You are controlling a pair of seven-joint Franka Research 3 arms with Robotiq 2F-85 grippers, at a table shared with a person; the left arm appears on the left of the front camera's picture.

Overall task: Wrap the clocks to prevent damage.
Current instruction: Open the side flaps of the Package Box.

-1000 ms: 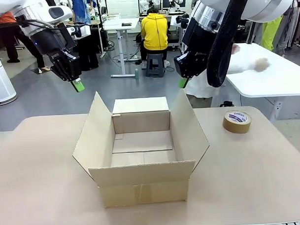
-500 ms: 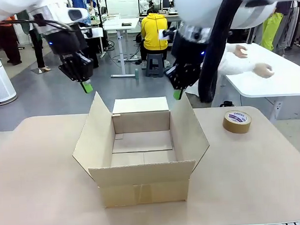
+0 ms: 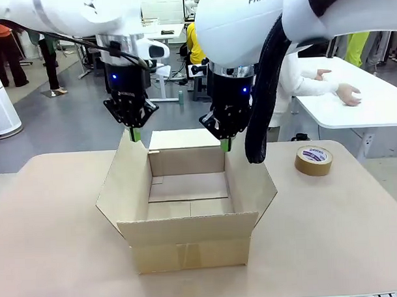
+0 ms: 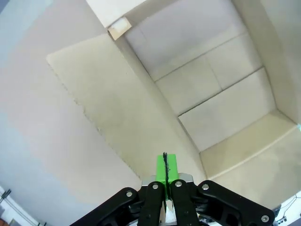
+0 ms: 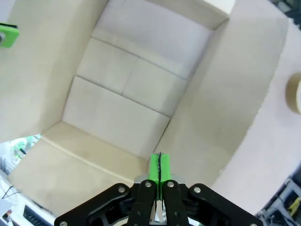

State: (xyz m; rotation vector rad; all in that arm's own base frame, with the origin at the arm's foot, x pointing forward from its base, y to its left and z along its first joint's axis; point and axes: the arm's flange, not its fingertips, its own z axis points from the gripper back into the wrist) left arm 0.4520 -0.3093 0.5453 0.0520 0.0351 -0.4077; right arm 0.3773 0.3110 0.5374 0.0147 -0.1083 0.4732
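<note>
Cardboard box (image 3: 189,243), flaps raised and empty, is set mid-table. Left gripper (image 3: 133,134) and right gripper (image 3: 225,144), both pinched shut on nothing, are poised above its left and right flaps. Box preparation is judged in hand; next, the flaps would likely be pressed outward.

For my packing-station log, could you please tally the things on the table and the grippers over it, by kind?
Open brown cardboard box: 1
Round roll of brown packing tape: 1
Black grippers with green pads: 2 (left gripper, right gripper)
Total: 4
</note>
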